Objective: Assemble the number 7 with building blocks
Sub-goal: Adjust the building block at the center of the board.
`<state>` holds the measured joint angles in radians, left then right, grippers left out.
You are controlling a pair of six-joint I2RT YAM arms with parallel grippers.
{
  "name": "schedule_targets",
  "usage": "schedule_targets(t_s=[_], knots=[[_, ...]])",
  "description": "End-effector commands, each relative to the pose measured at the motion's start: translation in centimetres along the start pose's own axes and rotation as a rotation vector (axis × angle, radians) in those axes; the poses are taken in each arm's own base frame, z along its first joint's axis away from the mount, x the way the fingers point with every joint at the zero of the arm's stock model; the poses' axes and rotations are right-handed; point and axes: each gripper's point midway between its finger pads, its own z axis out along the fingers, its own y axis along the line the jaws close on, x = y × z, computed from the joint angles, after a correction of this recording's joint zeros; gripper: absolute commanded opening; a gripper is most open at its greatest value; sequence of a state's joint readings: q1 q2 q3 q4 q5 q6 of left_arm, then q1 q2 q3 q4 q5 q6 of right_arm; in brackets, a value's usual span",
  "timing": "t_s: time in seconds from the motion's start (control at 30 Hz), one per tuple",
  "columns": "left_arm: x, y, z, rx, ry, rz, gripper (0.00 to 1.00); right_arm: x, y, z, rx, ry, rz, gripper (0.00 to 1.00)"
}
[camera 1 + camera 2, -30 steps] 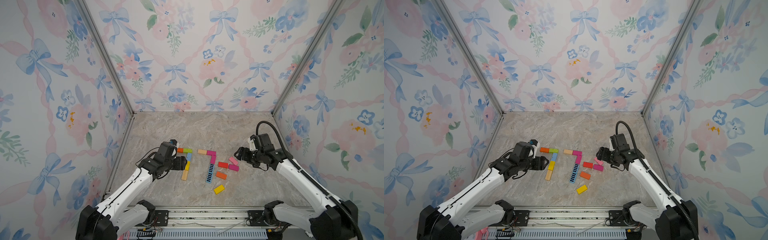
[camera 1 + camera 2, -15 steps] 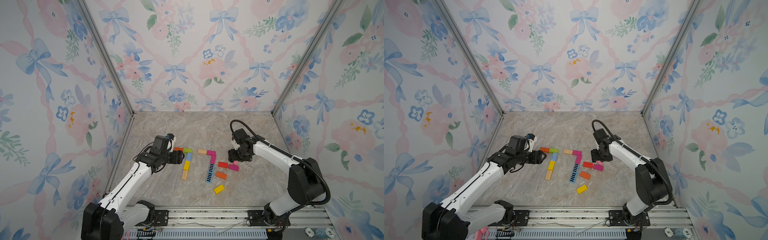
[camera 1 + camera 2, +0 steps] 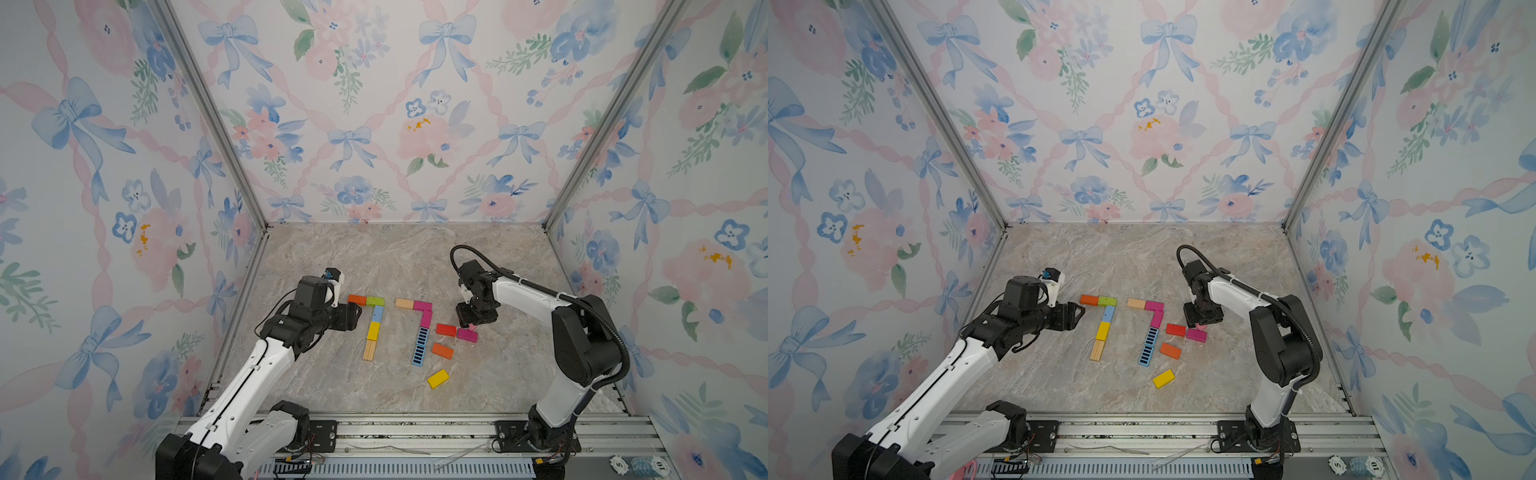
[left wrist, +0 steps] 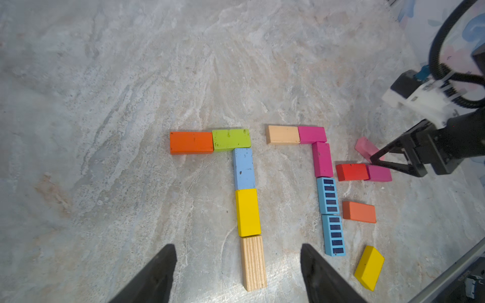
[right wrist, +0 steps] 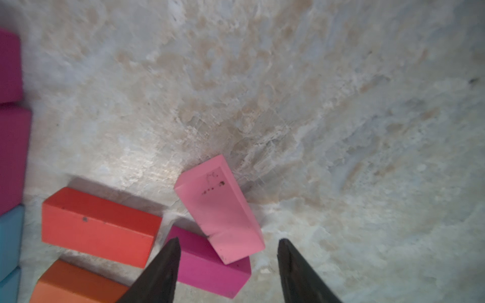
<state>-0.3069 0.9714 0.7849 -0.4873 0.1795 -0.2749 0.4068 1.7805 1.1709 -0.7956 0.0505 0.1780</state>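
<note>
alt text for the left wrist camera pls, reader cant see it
Two 7 shapes of coloured blocks lie side by side on a marble table: an orange-topped 7 and a tan-topped 7. Beside the tan-topped 7 lie loose blocks, where the right gripper hangs at a pink block; the open left gripper frames the foreground.

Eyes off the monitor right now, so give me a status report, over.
Left gripper open, empty. Right gripper open, straddling pink block. Pink block tilted, one end propped on loose magenta block. Red block close alongside; could crowd the grasp.
</note>
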Motion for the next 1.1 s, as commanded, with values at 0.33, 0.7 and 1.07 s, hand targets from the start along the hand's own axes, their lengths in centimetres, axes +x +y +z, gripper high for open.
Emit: schedule_targets(t_s=[0.33,0.7,1.07], knots=[[-0.4,0.3,-0.4,-0.008,-0.044,0.029,0.77,-0.8,-0.4,1.7,-0.024,0.041,-0.069,0.49],[-0.3,0.2,-0.3,-0.002,-0.042,0.032,0.77,-1.5,-0.1,2.1,-0.036,0.043,-0.196,0.34],[-0.4,-0.2,-0.5,0.017,-0.053,0.043,0.77,-3.6,3.3,-1.8,0.056,-0.130,-0.747,0.36]])
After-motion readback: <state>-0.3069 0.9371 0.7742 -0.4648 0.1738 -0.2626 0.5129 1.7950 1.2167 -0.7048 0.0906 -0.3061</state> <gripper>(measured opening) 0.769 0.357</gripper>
